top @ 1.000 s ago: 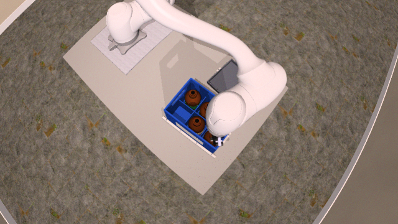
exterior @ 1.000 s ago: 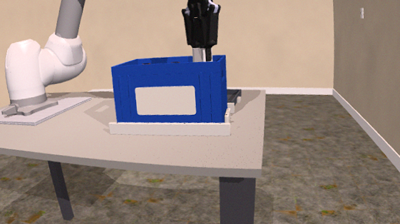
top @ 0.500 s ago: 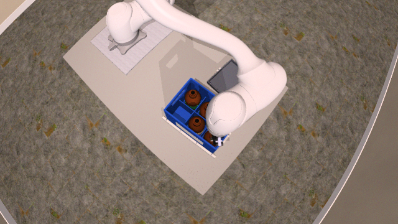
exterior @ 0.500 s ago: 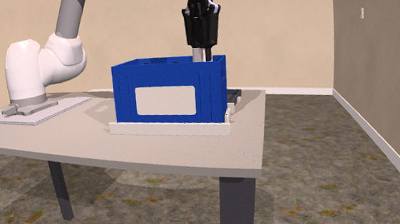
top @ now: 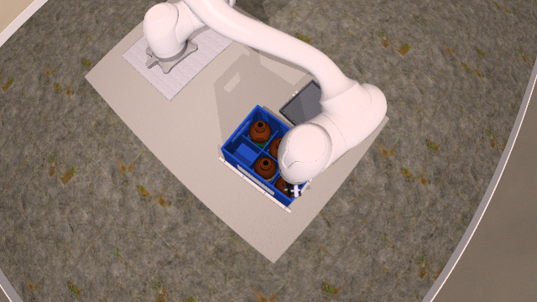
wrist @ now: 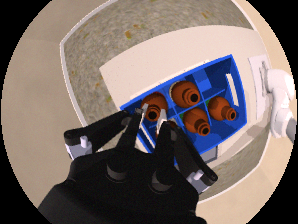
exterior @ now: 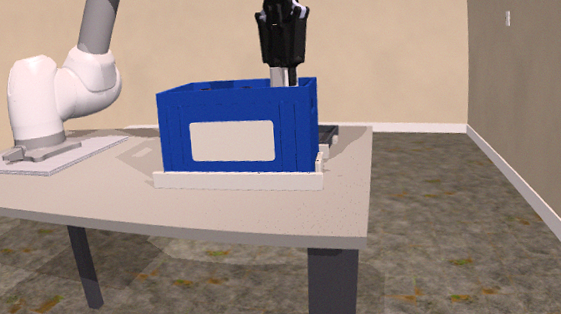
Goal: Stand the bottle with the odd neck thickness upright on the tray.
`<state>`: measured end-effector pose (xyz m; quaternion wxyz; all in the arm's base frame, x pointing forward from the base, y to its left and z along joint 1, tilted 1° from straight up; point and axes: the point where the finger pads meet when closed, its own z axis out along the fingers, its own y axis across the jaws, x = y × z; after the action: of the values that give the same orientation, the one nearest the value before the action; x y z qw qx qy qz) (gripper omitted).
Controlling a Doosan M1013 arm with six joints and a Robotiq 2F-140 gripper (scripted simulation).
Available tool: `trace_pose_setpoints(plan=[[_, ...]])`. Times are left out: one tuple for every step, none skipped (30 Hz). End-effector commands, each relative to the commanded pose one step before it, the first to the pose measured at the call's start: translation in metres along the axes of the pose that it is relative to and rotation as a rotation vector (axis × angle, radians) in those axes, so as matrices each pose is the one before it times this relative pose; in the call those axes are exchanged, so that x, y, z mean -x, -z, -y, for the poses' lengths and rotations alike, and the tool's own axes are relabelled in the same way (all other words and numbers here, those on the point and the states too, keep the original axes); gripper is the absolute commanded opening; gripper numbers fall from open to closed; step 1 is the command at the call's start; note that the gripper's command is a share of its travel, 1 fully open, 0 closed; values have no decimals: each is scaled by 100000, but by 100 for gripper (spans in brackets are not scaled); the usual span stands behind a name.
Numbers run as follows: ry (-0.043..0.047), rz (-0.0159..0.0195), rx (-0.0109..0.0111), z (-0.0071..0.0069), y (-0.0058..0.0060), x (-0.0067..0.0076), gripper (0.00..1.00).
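A blue crate (top: pixel 240 154) (exterior: pixel 236 102) (wrist: pixel 234 78) stands on the table and holds brown bottles upright in its compartments. My gripper (top: pixel 294 191) (exterior: pixel 283 77) (wrist: pixel 153 112) reaches down into the crate's near right corner. It is shut on the neck of the brown bottle (top: pixel 281 184) (wrist: pixel 154 103) standing there. Three other bottles (top: pixel 260 131) (top: pixel 265 167) (wrist: pixel 184 94) show beside it, and the arm hides part of the crate. The dark grey tray (top: pixel 303 106) (exterior: pixel 329 133) lies flat right behind the crate, with nothing on the part I see.
The crate sits in a white base rail (exterior: pixel 237 180) (top: pixel 252 181). One compartment at the crate's left side holds nothing. The arm's base (top: pixel 168 38) (exterior: pixel 38 111) stands on a pale plate at the table's far left. The table edge is close by on the right.
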<state>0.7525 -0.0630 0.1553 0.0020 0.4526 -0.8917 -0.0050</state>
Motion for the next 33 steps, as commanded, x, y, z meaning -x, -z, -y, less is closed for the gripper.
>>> trace_pose_setpoints(plan=[[2,13,14,-7,2,-2,0],[0,0,0,0,0,0,0],[0,0,0,0,0,0,0],[0,0,0,0,0,0,0],[0,0,0,0,0,0,0],[0,0,0,0,0,0,0],[0,0,0,0,0,0,0],[0,0,0,0,0,0,0],[0,0,0,0,0,0,0],[0,0,0,0,0,0,0],[0,0,0,0,0,0,0],[0,0,0,0,0,0,0],[0,0,0,0,0,0,0],[0,0,0,0,0,0,0],[0,0,0,0,0,0,0],[0,0,0,0,0,0,0],[0,0,0,0,0,0,0],[0,0,0,0,0,0,0],[0,0,0,0,0,0,0],[0,0,0,0,0,0,0],[0,0,0,0,0,0,38],[0,0,0,0,0,0,38],[0,0,0,0,0,0,38],[0,0,0,0,0,0,38],[0,0,0,0,0,0,38],[0,0,0,0,0,0,38],[0,0,0,0,0,0,38],[0,0,0,0,0,0,38],[0,0,0,0,0,0,38],[0,0,0,0,0,0,38],[0,0,0,0,0,0,38],[0,0,0,0,0,0,38],[0,0,0,0,0,0,38]])
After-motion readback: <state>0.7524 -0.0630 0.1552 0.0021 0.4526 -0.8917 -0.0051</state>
